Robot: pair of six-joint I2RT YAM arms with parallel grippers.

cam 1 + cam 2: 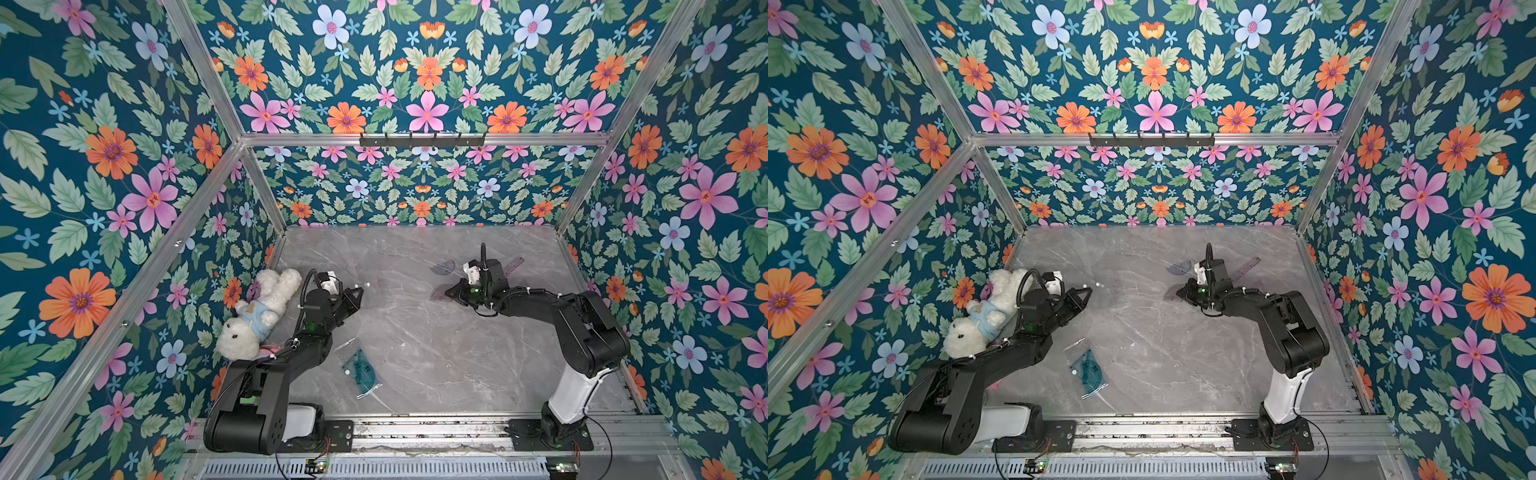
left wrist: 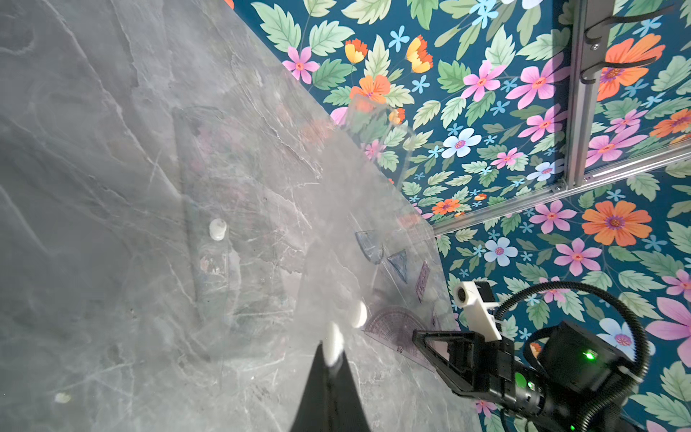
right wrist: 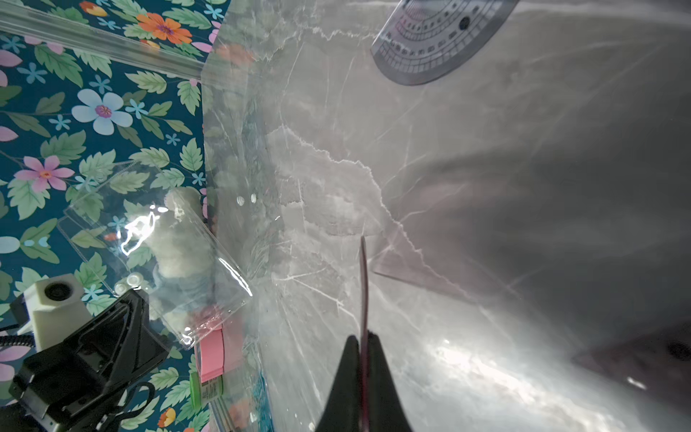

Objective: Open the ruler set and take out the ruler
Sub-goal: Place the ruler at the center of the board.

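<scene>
Both top views: grips clear pouch (image 1: 367, 285) in closed left jaws, clamps purple set square (image 1: 439, 294) in closed right jaws; ruler (image 1: 514, 265) flat on table (image 1: 415, 332). Left wrist: pouch pinched at tips. Right wrist: set square edge-on between jaws

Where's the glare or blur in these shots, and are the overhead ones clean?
Right wrist view: bright glare on the clear pouch, table partly dark and soft. Left wrist view: the pouch hazes the table. Both top views: sharp, evenly lit.
</scene>
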